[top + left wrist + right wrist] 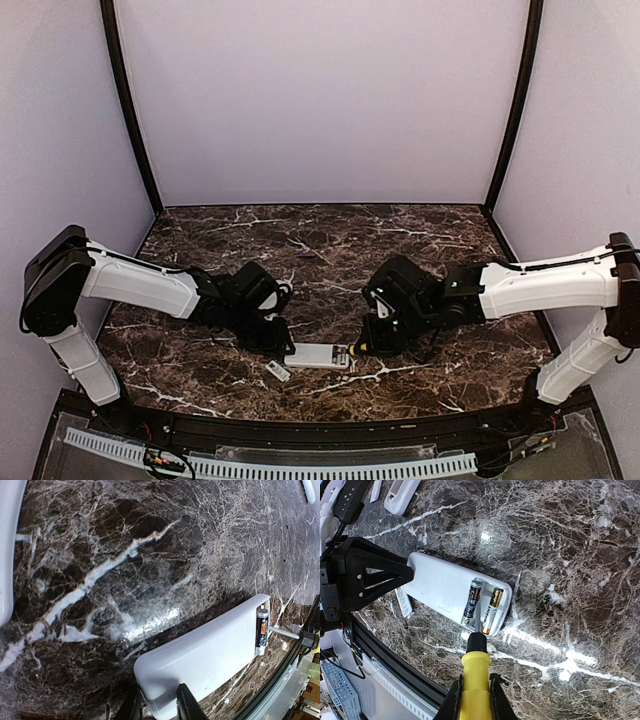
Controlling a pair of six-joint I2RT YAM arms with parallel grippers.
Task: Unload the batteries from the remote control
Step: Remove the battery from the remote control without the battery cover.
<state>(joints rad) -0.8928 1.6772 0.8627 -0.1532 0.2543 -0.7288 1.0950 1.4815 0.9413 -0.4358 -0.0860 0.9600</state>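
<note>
The white remote control [318, 355] lies face down near the table's front edge, its battery bay uncovered. Two batteries [471, 602] [491, 610] sit side by side in the bay, one dark with an orange band, one gold and black. My right gripper [474, 685] is shut on a yellow-handled screwdriver [476, 667], whose metal tip rests in the bay between the two batteries. My left gripper [157, 707] is shut on the remote control [210, 655] at the end away from the bay. One battery [261, 630] shows in the left wrist view.
A small white cover [404, 602] lies on the marble beside the remote, also seen from above as the cover [278, 371]. A white casing [402, 495] lies farther left. The table's black front rail [385, 655] runs close by.
</note>
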